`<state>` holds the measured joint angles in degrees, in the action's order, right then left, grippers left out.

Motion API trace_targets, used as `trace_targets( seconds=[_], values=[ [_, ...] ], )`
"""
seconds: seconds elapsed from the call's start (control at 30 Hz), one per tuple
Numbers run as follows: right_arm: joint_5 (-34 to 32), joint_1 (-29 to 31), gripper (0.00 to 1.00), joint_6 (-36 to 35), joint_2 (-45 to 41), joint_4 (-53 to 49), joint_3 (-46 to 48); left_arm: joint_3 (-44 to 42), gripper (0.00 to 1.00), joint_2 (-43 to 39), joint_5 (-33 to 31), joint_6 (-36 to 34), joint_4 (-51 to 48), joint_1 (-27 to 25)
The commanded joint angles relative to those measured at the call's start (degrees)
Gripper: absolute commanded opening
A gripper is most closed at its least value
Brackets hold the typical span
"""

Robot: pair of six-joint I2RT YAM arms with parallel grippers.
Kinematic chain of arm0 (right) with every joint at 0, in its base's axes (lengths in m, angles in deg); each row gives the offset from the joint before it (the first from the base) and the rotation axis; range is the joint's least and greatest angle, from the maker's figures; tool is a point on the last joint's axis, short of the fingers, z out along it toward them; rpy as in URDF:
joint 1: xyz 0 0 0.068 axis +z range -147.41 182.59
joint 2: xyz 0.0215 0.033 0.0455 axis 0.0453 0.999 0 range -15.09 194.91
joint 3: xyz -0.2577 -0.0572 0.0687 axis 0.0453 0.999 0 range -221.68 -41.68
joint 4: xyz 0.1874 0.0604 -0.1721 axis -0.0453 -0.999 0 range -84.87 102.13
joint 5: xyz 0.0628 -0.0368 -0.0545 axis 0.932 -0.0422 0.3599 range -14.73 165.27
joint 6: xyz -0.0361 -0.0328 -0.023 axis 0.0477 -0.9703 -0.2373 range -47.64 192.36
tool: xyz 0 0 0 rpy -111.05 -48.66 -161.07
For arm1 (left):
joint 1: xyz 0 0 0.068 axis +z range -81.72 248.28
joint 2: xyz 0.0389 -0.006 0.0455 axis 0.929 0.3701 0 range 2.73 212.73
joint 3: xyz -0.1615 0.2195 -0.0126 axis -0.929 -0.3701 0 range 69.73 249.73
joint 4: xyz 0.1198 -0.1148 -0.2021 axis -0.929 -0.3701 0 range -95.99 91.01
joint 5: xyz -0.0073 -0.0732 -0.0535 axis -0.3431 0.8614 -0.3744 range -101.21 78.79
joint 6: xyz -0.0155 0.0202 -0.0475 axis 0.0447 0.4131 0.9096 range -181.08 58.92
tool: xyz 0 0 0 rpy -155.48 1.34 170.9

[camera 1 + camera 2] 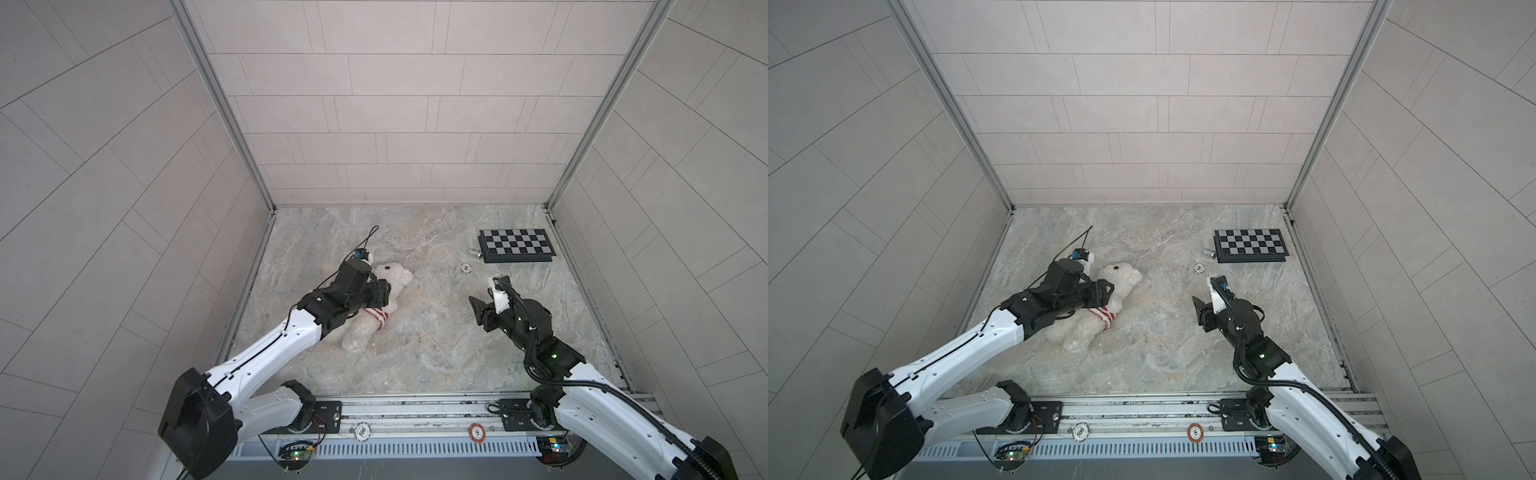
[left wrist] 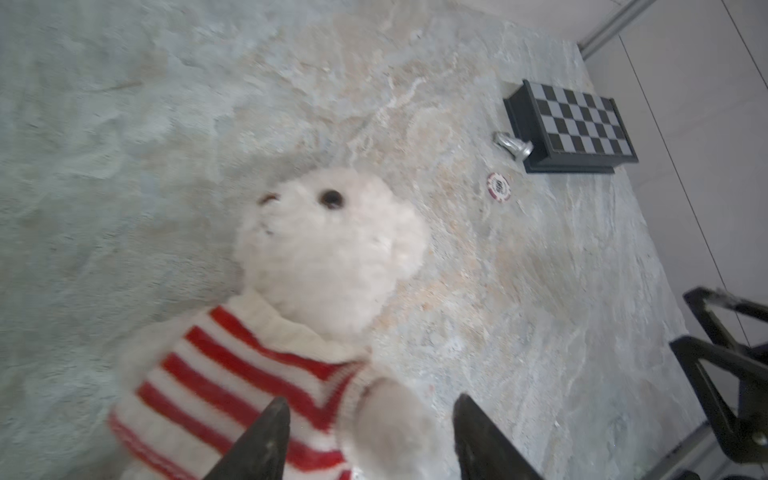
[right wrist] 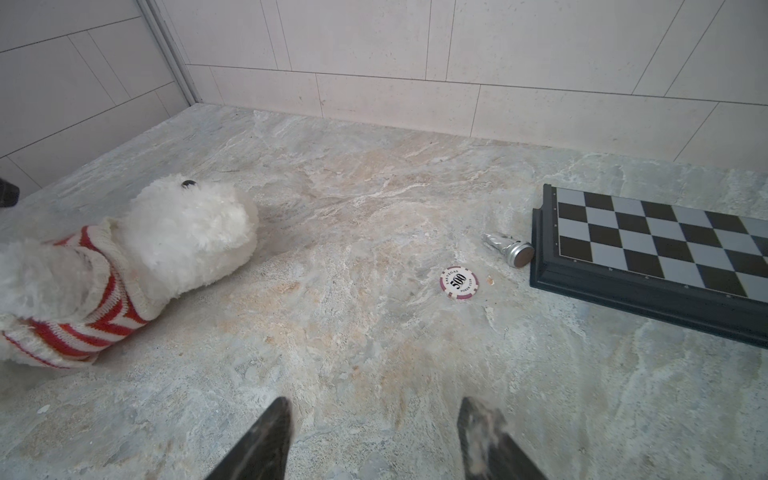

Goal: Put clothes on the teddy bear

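teddy bear (image 1: 395, 278) just L of table's middle, wide tabletop (image 1: 415, 332) to chessboard (image 1: 517, 243)

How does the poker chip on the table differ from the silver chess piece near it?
The poker chip is a round disc, white and maroon, marked 500; the chess piece is plain silver. The poker chip lies flat on its face; the chess piece is tipped over on its side. The chess piece lies right beside the chessboard; the poker chip lies clear of it. Both rest on the table.
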<state>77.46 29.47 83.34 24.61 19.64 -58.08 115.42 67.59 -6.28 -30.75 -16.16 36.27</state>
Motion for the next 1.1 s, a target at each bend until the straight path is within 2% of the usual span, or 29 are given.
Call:
trace_targets(
  seconds=[0.0,0.13,0.4,0.57,0.67,0.9,1.07],
  values=[
    [0.74,-0.34,0.66,0.62,0.80,1.40,-0.88,-2.11,0.70,-1.10,2.25,-2.87,-1.25,2.75],
    [1.22,-0.41,0.67,0.53,1.43,1.41,-1.44,-3.81,0.71,1.13,5.59,-2.60,0.88,6.90],
    [0.98,-0.34,0.66,0.27,-0.24,-0.04,-1.44,-6.88,0.68,4.66,11.71,-1.73,4.35,6.75],
    [0.87,-0.47,0.67,0.01,-0.41,-0.05,-1.26,-8.71,0.67,3.80,12.71,0.80,5.63,3.71],
    [0.98,-0.46,0.67,-0.17,-0.02,0.05,-1.54,-8.94,0.67,3.86,12.87,3.38,7.68,-0.22],
    [0.97,-0.56,0.67,-0.18,-0.27,-0.56,-2.09,-8.31,0.66,7.92,13.60,12.39,16.49,-7.31],
    [0.79,-0.72,0.67,-0.35,-0.68,-1.00,-1.96,-6.44,0.66,11.73,13.71,15.50,20.75,-10.99]
  ],
)
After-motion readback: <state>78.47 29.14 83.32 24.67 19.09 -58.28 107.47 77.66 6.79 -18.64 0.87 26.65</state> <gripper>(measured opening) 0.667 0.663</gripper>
